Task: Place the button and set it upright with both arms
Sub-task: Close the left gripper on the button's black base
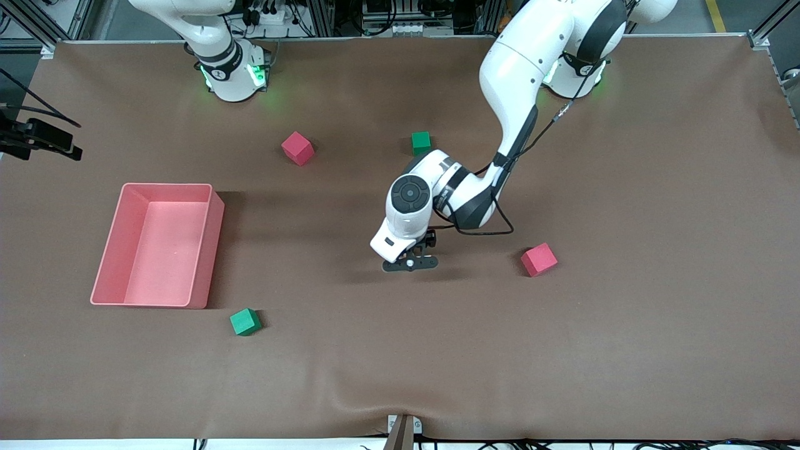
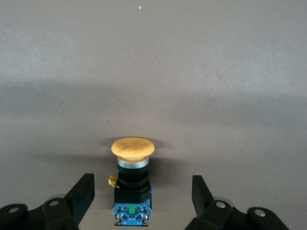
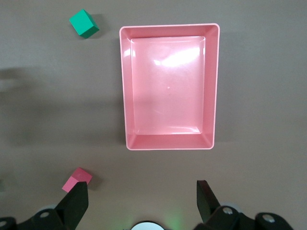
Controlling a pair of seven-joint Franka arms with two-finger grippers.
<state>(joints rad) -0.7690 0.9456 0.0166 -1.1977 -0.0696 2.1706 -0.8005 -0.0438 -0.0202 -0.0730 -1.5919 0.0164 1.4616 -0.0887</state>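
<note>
Brown cloth covers your whole table, with both arm bases lit green along its top edge. Your left gripper is down low near the middle of the table, and its wrist view shows the fingers spread wide — one on each side of the button, neither touching it. That button lies on its side on the cloth, orange cap at one end and the black and dark-blue body at the other; from the front camera you cannot make it out under the gripper.

Your right gripper waits up in the air over the stretch between the pink tray and its own arm's base, fingers wide apart and holding nothing. The tray sits toward the right arm's end of the table.

Four foam cubes lie scattered — a pink-red cube and a green cube nearer the bases, another pink-red cube toward the left arm's end, and a second green cube just beside the tray's corner, nearer the front camera.
</note>
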